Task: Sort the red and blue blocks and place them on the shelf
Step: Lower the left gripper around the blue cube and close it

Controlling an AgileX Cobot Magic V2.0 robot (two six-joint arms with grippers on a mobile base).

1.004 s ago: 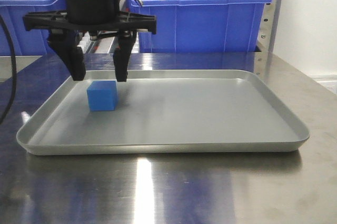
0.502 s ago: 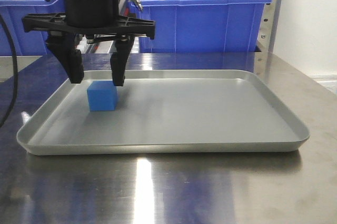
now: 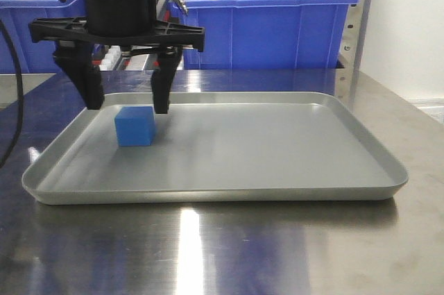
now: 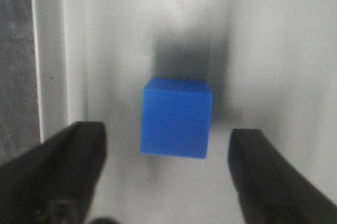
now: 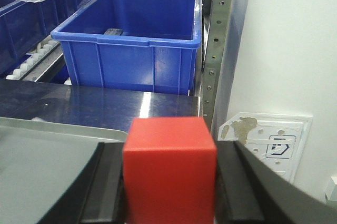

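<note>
Left gripper [image 3: 127,105] wide open, holding nothing, poised just above blue block [image 3: 134,127] lying flat in tray [image 3: 277,149] near 1 corner; right gripper [image 5: 169,182] clamped on red block [image 5: 169,150], matte, plain-sided

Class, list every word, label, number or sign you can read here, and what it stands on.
No words or numbers can be read.
On the wall plate: one embossed boxed mark, somewhat like a D, too faint to read.
On the bin, tray, red block, blue block: no print shows.
</note>
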